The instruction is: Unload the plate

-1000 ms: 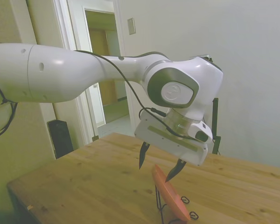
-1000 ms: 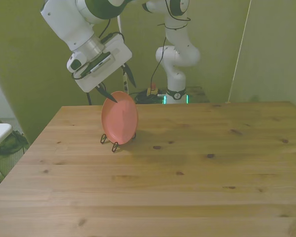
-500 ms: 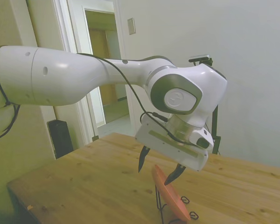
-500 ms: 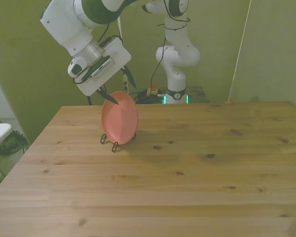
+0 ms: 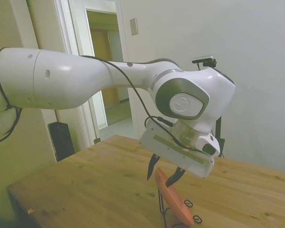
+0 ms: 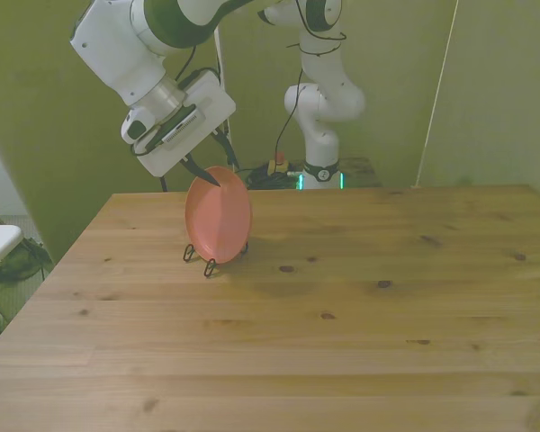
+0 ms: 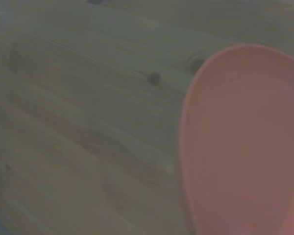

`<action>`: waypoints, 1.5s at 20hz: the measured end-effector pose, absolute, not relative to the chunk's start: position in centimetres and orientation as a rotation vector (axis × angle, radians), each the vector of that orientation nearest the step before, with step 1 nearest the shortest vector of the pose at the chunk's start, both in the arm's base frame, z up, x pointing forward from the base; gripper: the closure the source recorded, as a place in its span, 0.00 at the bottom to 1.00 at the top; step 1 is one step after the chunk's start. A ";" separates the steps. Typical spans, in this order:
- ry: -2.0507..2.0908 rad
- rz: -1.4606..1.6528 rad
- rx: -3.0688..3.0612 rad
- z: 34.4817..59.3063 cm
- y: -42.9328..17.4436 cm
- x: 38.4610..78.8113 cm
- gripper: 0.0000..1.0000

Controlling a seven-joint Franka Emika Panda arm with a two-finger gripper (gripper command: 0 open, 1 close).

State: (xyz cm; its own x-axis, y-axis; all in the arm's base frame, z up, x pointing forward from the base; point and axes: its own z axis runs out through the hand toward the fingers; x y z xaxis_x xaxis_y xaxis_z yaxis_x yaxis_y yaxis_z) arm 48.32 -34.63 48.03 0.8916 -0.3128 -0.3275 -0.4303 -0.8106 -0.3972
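Since the wooden table (image 6: 342, 297) is otherwise bare, all I watch is the plate (image 6: 218, 214) standing on edge in its black wire stand (image 6: 208, 263) near the front view's left, with the gripper (image 5: 162, 174) poised at its top rim. It looks stiff, light and smooth, likely slippery, so that upper rim seems the spot to pinch. The fingers (image 5: 152, 170) straddle the rim, widely parted and not visibly clamped.

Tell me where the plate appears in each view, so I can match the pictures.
Side view: plate at bottom centre, edge-on, under the gripper.
Front view: plate left of centre, face-on, upright.
Wrist view: plate fills one side, blurred.
Shared landmark: the black wire stand under it; hidden in the wrist view.
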 end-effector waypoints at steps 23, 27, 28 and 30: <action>0.576 0.207 -2.600 52.0 -35.8 49.8 1.00; 0.656 0.162 -2.594 56.1 -35.4 50.0 1.00; 0.690 0.147 -2.595 57.6 -35.2 50.0 1.00; 0.777 0.122 -2.593 60.7 -34.7 50.0 1.00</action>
